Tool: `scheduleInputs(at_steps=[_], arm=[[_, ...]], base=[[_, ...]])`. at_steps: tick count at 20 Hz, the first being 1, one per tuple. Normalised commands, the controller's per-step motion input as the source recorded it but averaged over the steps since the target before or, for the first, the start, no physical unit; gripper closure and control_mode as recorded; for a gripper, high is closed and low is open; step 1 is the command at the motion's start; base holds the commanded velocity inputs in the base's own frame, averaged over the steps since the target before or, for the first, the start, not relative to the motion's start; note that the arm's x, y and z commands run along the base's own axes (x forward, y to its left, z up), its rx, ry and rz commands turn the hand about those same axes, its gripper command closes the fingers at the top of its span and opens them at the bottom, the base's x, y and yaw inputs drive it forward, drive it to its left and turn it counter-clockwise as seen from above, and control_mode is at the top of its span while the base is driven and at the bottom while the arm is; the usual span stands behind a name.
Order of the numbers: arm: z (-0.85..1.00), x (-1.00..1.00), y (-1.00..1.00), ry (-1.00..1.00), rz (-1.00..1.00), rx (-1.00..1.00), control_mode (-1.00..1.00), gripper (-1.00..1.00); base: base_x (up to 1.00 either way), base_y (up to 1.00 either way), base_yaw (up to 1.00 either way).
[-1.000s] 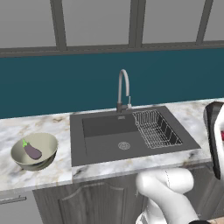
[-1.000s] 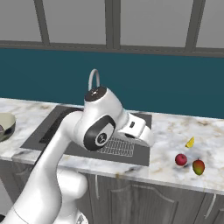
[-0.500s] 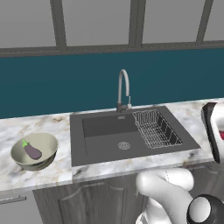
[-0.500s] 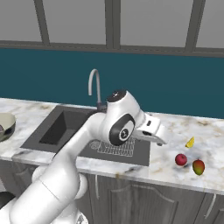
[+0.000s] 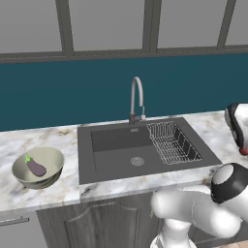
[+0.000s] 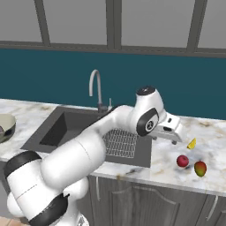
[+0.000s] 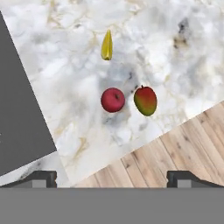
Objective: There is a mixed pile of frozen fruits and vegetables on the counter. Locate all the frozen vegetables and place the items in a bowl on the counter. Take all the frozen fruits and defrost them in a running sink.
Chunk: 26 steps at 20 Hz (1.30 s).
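Note:
On the white marble counter (image 7: 166, 43) right of the sink lie a yellow-orange piece (image 7: 106, 45), a glossy red round fruit (image 7: 113, 99) and an orange-red fruit (image 7: 145, 100). The right base view shows the same yellow piece (image 6: 191, 144), red fruit (image 6: 182, 160) and orange-red fruit (image 6: 200, 168). My gripper (image 6: 175, 136) hangs above the counter just left of them, open, with nothing between its tips (image 7: 41, 178). Far left, the dark purple eggplant (image 5: 35, 167) lies inside the pale bowl (image 5: 53, 157). The dark grey sink (image 5: 111, 150) sits between bowl and fruits.
A curved chrome faucet (image 5: 136, 97) rises behind the basin and a wire dish rack (image 5: 172, 141) fills its right side. The counter's front edge runs close to the fruits, with wooden floor (image 7: 175, 148) beyond it. A teal wall backs the counter.
The arm has swung right, from above the sink's dish rack to above the counter beside the fruits. Its elbow has come into the lower right of the left base view.

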Motion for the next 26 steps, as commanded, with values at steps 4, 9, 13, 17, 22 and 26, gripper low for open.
scheduleInputs(at_steps=[4,9,13,17,22,26], arm=[[-0.42,0.48,-0.35,0.03,-0.01,0.12,-1.0,-1.0],[-0.5,0.39,-0.33,0.01,-0.02,0.09,-1.0,-1.0],[-0.5,0.37,-0.26,0.0,-0.02,0.05,-1.0,-1.0],[-0.3,0.46,-0.29,0.0,-0.01,0.01,-1.0,-1.0],[-0.25,0.37,-0.33,0.0,0.0,0.0,-1.0,-1.0],[-0.21,0.34,-0.27,0.0,0.0,0.0,-1.0,-1.0]], base=[[0.0,0.0,0.0],[0.0,0.0,0.0],[0.0,0.0,0.0],[0.0,0.0,0.0],[0.0,0.0,0.0],[0.0,0.0,0.0]])
